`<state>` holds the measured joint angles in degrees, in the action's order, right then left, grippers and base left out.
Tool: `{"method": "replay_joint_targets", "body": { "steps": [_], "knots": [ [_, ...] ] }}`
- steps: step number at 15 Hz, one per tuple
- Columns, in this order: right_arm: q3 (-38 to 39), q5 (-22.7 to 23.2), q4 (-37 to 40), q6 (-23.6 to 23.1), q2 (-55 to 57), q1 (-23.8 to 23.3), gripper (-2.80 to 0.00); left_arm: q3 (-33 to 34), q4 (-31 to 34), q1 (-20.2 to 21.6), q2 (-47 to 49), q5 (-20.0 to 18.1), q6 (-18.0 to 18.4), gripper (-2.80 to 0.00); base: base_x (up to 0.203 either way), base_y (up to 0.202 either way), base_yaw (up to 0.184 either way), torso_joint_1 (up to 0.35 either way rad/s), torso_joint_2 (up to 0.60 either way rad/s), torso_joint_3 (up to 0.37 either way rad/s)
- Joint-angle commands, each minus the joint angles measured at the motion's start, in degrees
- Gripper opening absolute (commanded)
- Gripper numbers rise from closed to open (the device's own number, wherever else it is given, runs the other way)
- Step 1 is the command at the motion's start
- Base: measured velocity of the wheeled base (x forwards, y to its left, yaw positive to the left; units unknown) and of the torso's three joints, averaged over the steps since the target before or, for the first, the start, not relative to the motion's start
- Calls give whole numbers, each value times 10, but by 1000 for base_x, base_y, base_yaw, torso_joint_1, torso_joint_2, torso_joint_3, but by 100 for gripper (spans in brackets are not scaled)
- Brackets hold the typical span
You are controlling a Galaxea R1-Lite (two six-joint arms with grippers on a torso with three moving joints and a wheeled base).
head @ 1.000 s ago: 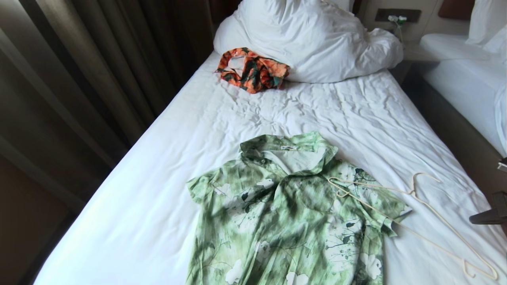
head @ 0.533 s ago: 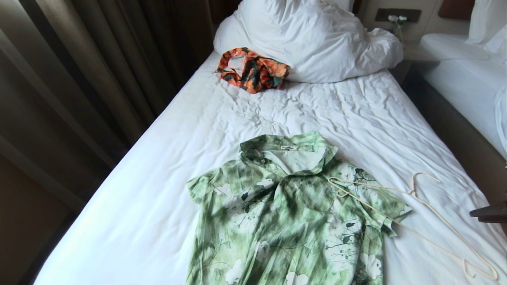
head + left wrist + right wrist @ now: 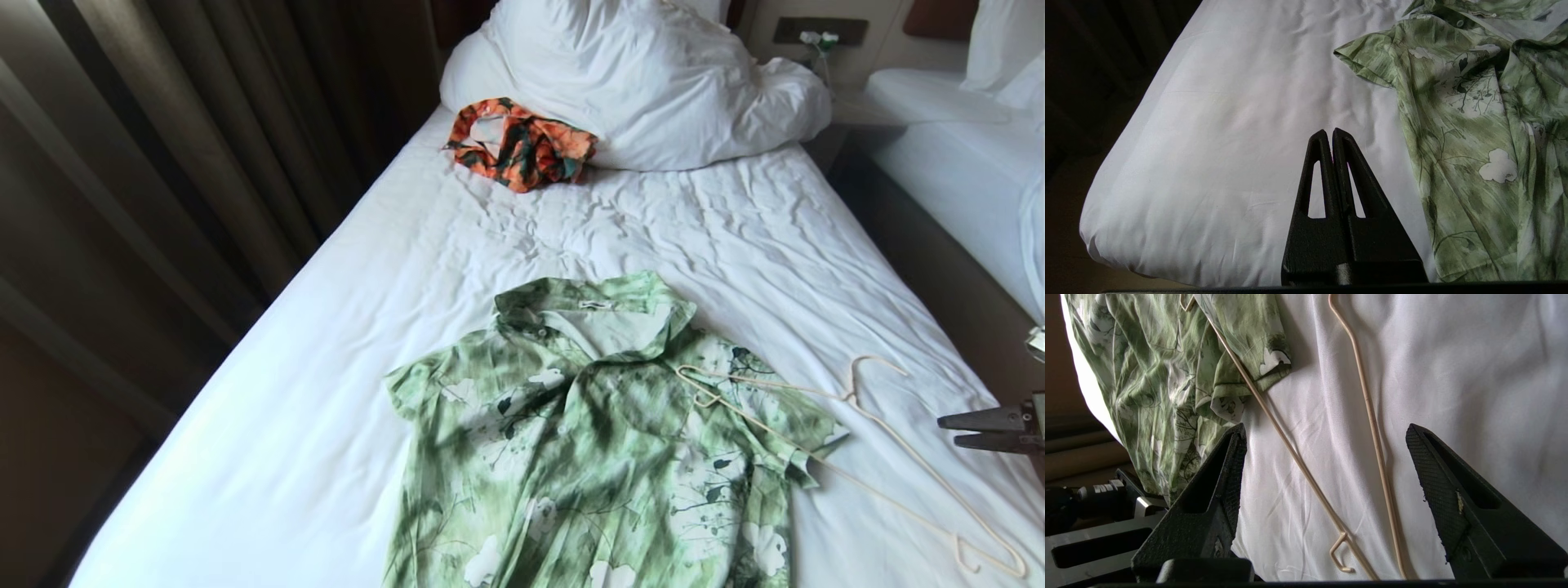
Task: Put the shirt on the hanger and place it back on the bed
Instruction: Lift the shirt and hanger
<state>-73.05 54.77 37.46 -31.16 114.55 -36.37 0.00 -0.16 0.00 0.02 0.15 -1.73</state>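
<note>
The shirt [image 3: 596, 441], a green-and-white floral print, lies flat and collar-up on the near half of the bed [image 3: 694, 229]. The cream wire hanger [image 3: 890, 433] lies on the sheet to its right, with one end resting on the shirt's shoulder. My right gripper [image 3: 947, 433] enters at the right edge, just above the sheet beside the hanger. In the right wrist view this gripper [image 3: 1326, 428] is open, and both hanger [image 3: 1290, 447] bars run between its fingers without touching them, next to the shirt's sleeve [image 3: 1237, 347]. My left gripper [image 3: 1329, 131] is shut and empty, over bare sheet beside the shirt [image 3: 1474, 122].
An orange-and-dark-green garment [image 3: 522, 143] lies crumpled against the white duvet [image 3: 653, 73] at the head of the bed. Dark curtains [image 3: 163, 163] run along the left side. A second white bed [image 3: 963, 163] stands to the right across a narrow gap.
My right gripper has come further into the head view from the right edge, towards the hanger. Shirt and hanger have not moved.
</note>
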Motion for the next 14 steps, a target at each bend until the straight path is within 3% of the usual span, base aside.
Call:
{"method": "replay_joint_targets", "body": {
  "steps": [1, 3, 6, 14],
  "knots": [
    [-1, 4, 2, -12, 27, 9, 0, 0, 0, 0, 0, 0, 0, -280, 0, 0, 0, 0, 0, 0],
    [-1, 5, 1, -13, 40, 25, 0, 0, 0, 0, 0, 0, 0, -280, 0, 0, 0, 0, 0, 0],
    [0, 44, 0, -14, 53, 45, 0, 0, 0, 0, 0, 0, 0, -280, 0, 0, 0, 0, 0, 0],
    [4, 49, -1, -13, 82, 78, 0, 0, 0, 0, 0, 0, 0, -280, 0, 0, 0, 0, 0, 0]
  ]
}}
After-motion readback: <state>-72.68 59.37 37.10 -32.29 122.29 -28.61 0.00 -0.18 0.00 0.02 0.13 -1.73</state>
